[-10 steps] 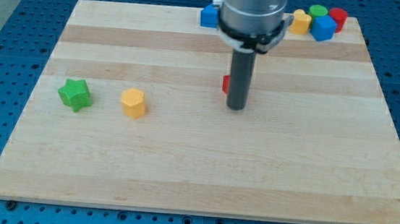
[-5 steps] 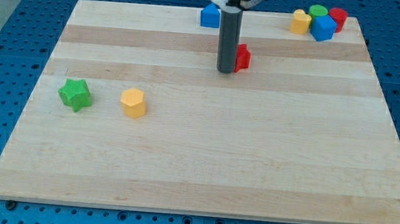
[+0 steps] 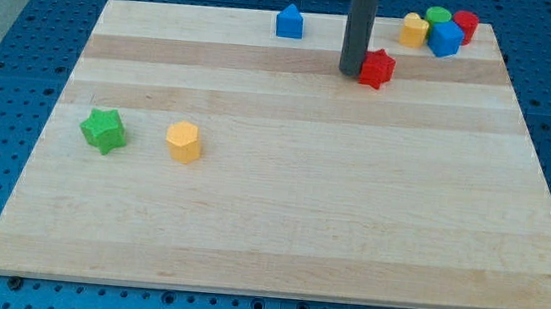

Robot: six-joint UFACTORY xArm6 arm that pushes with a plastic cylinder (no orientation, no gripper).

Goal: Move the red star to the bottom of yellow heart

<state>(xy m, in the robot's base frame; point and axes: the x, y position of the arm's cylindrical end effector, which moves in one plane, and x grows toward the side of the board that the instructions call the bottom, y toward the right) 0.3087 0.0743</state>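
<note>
The red star (image 3: 377, 68) lies on the wooden board near the view's top, right of centre. My tip (image 3: 351, 73) stands right against the star's left side. The yellow heart (image 3: 414, 30) sits at the view's top right, up and to the right of the star, a short gap away. The rod runs straight up out of the view's top.
Next to the yellow heart are a green round block (image 3: 438, 16), a blue block (image 3: 446, 38) and a red round block (image 3: 465, 25). A blue block (image 3: 289, 22) sits at top centre. A green star (image 3: 104, 129) and an orange hexagon (image 3: 184, 141) lie at the left.
The tip has moved up and to the right, pushing the red star from the board's middle toward the yellow heart. The other blocks have not moved.
</note>
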